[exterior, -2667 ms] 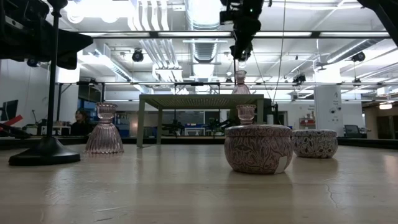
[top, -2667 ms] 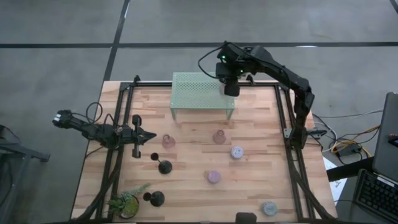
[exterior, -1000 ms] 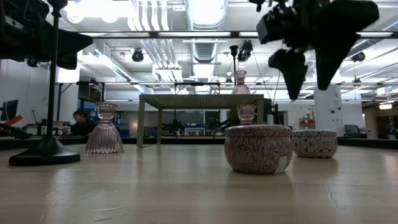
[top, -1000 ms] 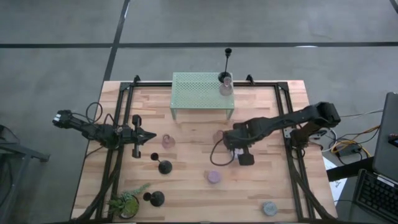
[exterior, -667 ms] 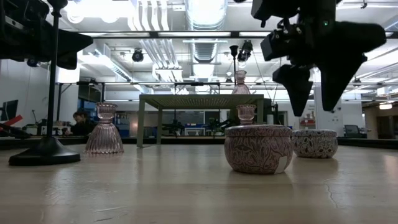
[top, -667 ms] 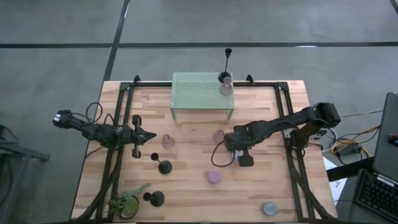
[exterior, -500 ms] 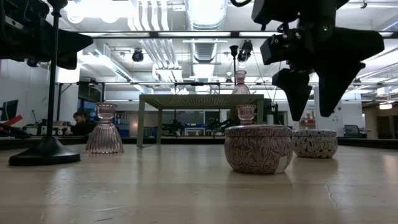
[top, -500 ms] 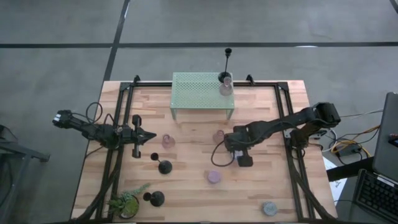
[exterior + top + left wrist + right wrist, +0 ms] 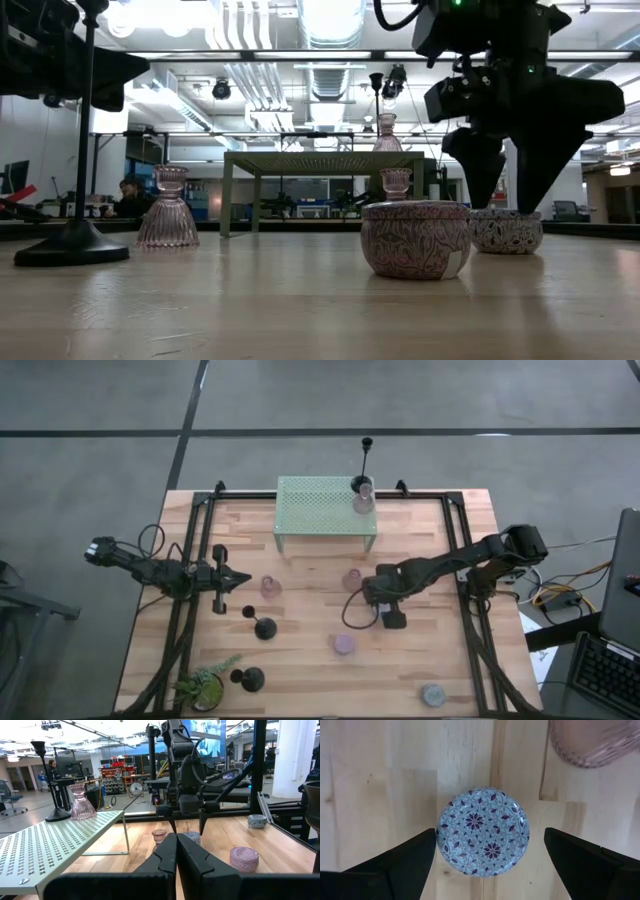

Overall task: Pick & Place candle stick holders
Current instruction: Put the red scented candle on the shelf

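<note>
The room beyond was a wide workshop hall with ceiling ducts and bright strip lights, shelving and a person (image 9: 51, 770) standing far off. The floor around the rig was grey concrete. The wooden table (image 9: 310, 670) of pale planks filled the middle of the high view, framed by black rails. At its far edge stood the pale green mesh rack (image 9: 325, 510), carrying one pink glass holder (image 9: 362, 500) and one black stemmed holder (image 9: 366, 460) at its right end.

The right arm reached in from the table's right side, its right gripper (image 9: 485, 852) pointing down with fingers spread wide on either side of a patterned round puck (image 9: 482, 831), which lay on the wood between them, not yet pinched. The left gripper (image 9: 176, 851) waited at the left edge, its fingers pressed together and holding nothing.

On the surface lay two more pink glass holders (image 9: 271, 588), one of them (image 9: 351, 579) beside the right gripper, two black stemmed holders (image 9: 264, 627) near the front left, a pink puck (image 9: 344, 644) and a grey puck (image 9: 433, 695). A small potted plant (image 9: 203, 685) sat at the front left corner.
</note>
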Available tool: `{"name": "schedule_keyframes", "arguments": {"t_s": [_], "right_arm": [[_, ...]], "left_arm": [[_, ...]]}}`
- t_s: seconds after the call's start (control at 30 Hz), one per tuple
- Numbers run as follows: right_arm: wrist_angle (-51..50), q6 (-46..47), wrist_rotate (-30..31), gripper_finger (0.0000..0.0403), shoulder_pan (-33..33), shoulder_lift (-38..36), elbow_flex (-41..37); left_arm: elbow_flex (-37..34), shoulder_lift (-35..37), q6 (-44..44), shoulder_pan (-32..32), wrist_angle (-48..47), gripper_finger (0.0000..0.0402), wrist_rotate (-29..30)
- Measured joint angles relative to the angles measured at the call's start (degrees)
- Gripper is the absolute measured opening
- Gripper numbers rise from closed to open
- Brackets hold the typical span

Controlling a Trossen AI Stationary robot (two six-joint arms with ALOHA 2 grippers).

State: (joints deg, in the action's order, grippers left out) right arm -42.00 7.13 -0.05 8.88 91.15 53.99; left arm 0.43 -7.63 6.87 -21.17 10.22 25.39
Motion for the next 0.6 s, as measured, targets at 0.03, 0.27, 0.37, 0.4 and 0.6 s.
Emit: {"name": "schedule_keyframes", "arguments": {"t_s": [0.03,0.27,0.37,0.4,0.6], "right_arm": [[0.58,0.02,-0.01,0.0366,0.0,0.0,-0.44],[3.32,0.68,-0.11,0.0366,0.28,0.02,-1.71],[4.65,0.76,-0.4,0.0366,0.91,0.02,-2.15],[5.13,0.88,-0.42,0.0366,1.03,0.02,-2.43],[5.55,2.62,-0.42,0.0366,1.38,0.03,-3.87]], "left_arm": [[0.0,0.01,0.0,0.01,-0.01,0.0014,0.0],[0.0,0.01,0.0,0.02,0.0,0.0014,0.0],[0.0,0.01,0.0,0.0,-0.02,0.0014,0.0],[0.0,0.01,0.0,0.02,0.0,0.0014,0.02],[0.0,-0.01,0.0,0.0,-0.02,0.0014,0.0]]}}
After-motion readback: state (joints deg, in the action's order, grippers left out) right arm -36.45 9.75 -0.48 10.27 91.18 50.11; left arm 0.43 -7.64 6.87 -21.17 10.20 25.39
